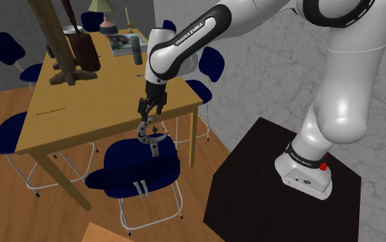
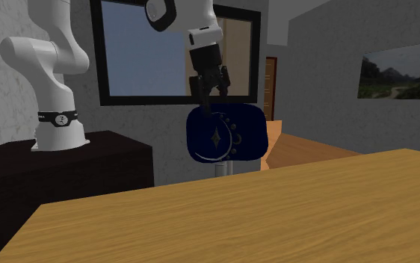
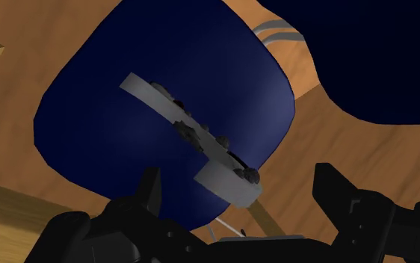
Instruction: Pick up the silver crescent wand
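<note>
**Hovering Over the Wand, Gripper Released**

Beside the long wooden desk, a dark blue chair stood pulled out, and my gripper hung above its seat, pointing down. I had the gripper released: the two black fingers stood well apart and clasped nothing.

The silver crescent wand was off the desk, straight ahead of the gripper and over the blue seat. Its long axis ran away from me, diagonally to my reach. The broad near end sat between my fingers with a gap on either side, and the narrow end pointed off toward the seat. By my reckoning, closing would catch that near end across its width.

I could not tell whether the wand rested on the seat or stood clear of it. The small dark studs along its curve were too fine to identify.
</note>
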